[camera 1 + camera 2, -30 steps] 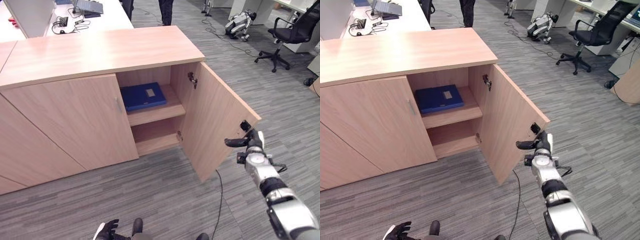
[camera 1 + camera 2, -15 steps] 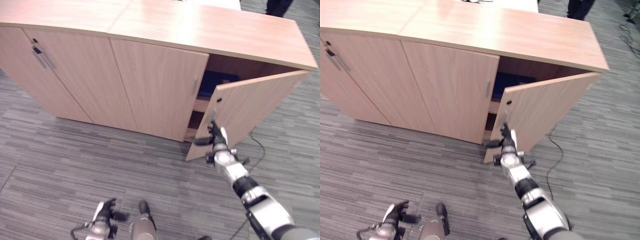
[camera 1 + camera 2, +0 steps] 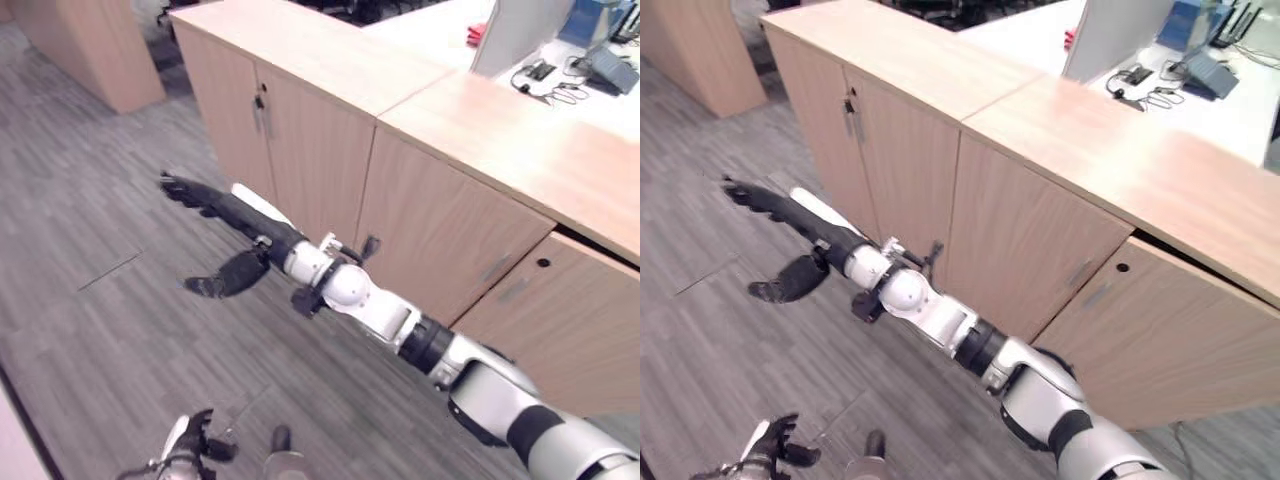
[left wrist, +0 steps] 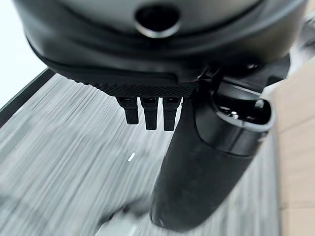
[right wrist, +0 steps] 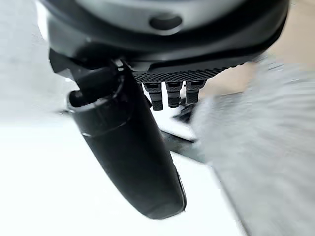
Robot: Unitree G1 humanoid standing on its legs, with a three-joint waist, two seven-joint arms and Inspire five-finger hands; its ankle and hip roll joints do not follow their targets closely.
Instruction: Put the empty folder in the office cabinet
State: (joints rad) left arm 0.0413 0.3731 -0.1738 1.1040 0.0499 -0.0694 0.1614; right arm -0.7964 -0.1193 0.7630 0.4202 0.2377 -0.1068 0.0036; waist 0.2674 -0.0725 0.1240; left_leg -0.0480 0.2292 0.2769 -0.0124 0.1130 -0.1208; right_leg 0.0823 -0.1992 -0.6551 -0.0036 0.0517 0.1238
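Even bright light; wrist views blurred, prob. motion; white glare.

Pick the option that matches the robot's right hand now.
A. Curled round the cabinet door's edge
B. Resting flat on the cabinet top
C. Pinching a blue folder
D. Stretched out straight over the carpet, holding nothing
D: the right hand reaches out with straight fingers over the grey carpet, clear of the cabinet, and holds nothing.

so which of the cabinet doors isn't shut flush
The rightmost door, with the small round hole: a dark gap shows along its top edge. The other doors sit flush.
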